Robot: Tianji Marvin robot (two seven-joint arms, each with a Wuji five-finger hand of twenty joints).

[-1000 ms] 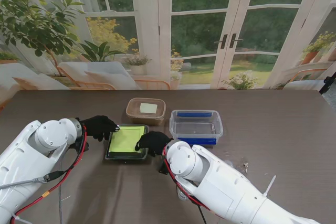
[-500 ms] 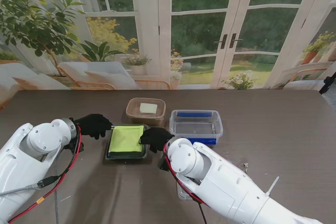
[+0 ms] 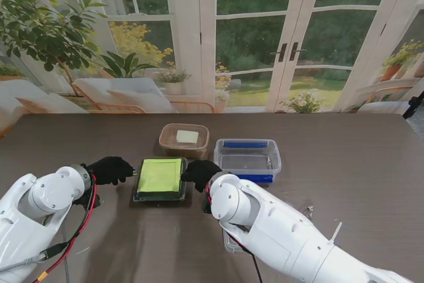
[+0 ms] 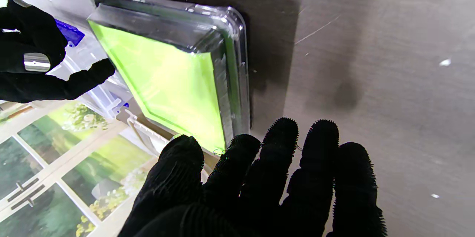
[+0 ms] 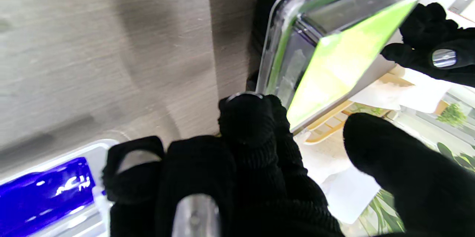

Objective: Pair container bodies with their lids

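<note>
Left hand (image 3: pixel 109 169) sits just off the left edge of the green tray (image 3: pixel 159 178), fingers (image 4: pixel 282 144) loosely spread, holding nothing; tips close to the tray rim but apart from it in the left wrist view. Right hand (image 3: pixel 199 173) is at the tray's right edge, fingers (image 5: pixel 246 118) curled, one tip right at the clear rim; contact or grip can't be confirmed, thumb stands clear of the tray. Tray is between the two sets of fingers, flat on the bench (image 3: pixel 344 164), clear lid (image 4: pixel 222 44) seated over the green inside. Beyond the right fingers: clear box (image 3: pixel 247 160) with blue clips (image 3: pixel 245 144), lid on it. Beyond the tray, farther from both hands: brown tub (image 3: pixel 183 140), pale square on top, whether that's a lid can't be told. Nearer to me, by the right arm, a clear piece (image 3: pixel 230 243) lies on the bench, mostly hidden.
</note>
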